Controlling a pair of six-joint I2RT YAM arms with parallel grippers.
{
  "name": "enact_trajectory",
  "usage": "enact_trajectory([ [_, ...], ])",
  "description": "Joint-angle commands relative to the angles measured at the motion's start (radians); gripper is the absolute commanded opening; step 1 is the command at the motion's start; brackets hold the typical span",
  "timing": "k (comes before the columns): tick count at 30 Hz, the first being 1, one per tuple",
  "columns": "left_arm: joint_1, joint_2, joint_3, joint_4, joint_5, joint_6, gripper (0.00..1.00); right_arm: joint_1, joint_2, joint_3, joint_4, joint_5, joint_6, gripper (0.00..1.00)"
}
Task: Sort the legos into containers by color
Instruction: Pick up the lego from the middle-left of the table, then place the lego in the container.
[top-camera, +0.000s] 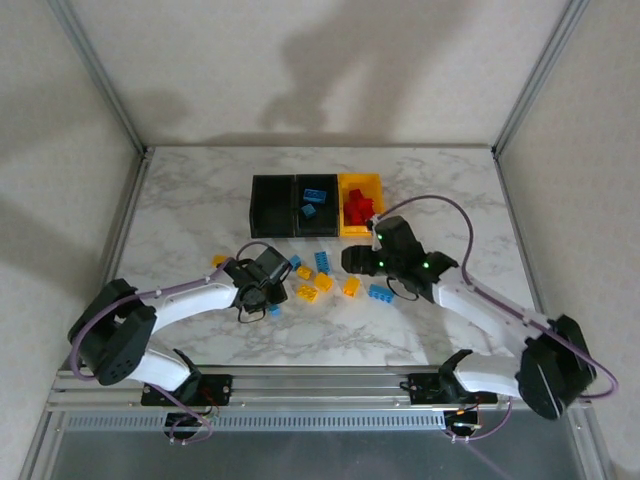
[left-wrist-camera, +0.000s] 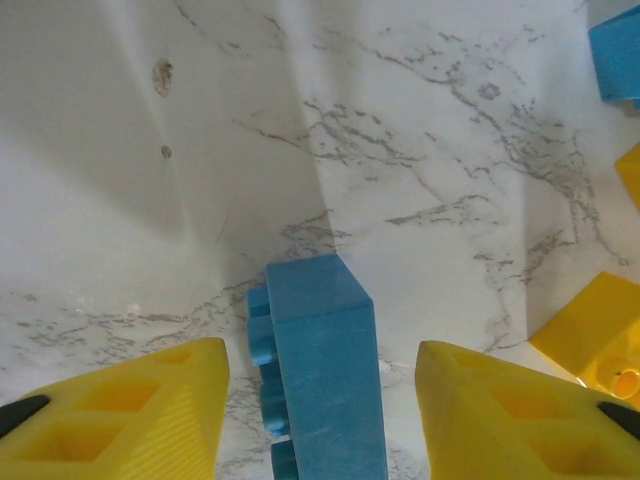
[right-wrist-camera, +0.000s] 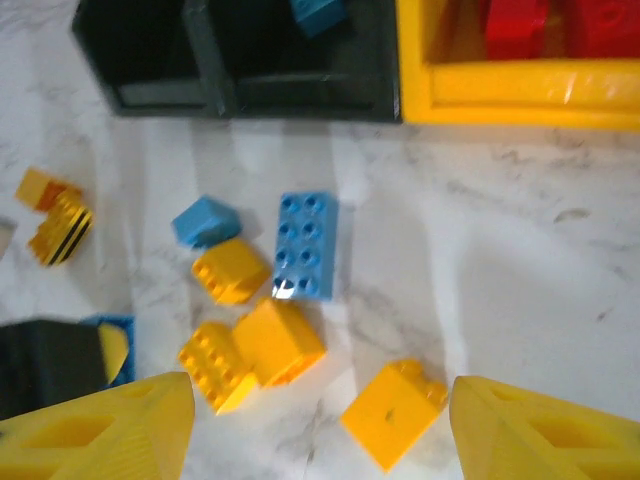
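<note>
Close by, left gripper (left-wrist-camera: 320, 405) low over the table (left-wrist-camera: 400, 150), 2 yellow ribbed plastic fingers (left-wrist-camera: 130, 420) spread apart, 1 on each side of a blue brick (left-wrist-camera: 325, 350), with a thin gap on both sides, not squeezing it. Blue brick smooth and boxy, lying on its side, round studs facing left. Right gripper (right-wrist-camera: 322, 400) up higher, yellow fingers (right-wrist-camera: 110, 425) spread wide with nothing pinched between them, over a square yellow brick (right-wrist-camera: 395, 412). Table hard and white like marble, with wiggly grey lines. A bit farther out, a loose bunch of shiny plastic legos (right-wrist-camera: 280, 340) on the table: chunky yellow ones and a long blue one (right-wrist-camera: 305, 245) with 8 round studs on top. At the far end, 3 box-shaped bins touching in a row: left black bin (top-camera: 268, 232), middle black bin (top-camera: 316, 235) with 2 blue bricks (top-camera: 314, 195) inside, and yellow bin (top-camera: 360, 233) on the right with red bricks (top-camera: 358, 205) inside.
</note>
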Motion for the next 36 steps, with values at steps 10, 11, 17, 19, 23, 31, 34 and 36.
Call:
enact_trajectory([
  [10,-0.011,0.030,0.066,-0.009,-0.044,0.020,0.21,0.069,-0.166,-0.126,0.033,-0.127,-0.017,0.68],
  [11,-0.011,0.026,0.081,-0.017,-0.053,0.025,0.20,0.070,-0.170,-0.129,0.031,-0.120,-0.017,0.68],
  [17,0.004,0.061,0.214,-0.045,-0.081,0.078,0.17,0.070,-0.180,-0.128,0.040,-0.069,0.004,0.68],
  [19,0.016,0.088,0.269,-0.051,-0.085,0.100,0.17,0.070,-0.194,-0.130,0.045,-0.029,0.022,0.68],
  [23,0.037,0.150,0.388,-0.051,-0.084,0.135,0.16,0.069,-0.223,-0.133,0.068,0.037,0.048,0.69],
  [31,0.067,0.301,0.620,-0.064,-0.081,0.202,0.15,0.066,-0.210,-0.131,0.099,0.122,0.084,0.69],
  [34,0.087,0.366,0.692,-0.051,-0.072,0.209,0.15,0.059,-0.189,-0.128,0.140,0.154,0.111,0.69],
  [36,0.098,0.419,0.756,-0.051,-0.075,0.218,0.16,0.057,-0.167,-0.117,0.160,0.151,0.118,0.69],
])
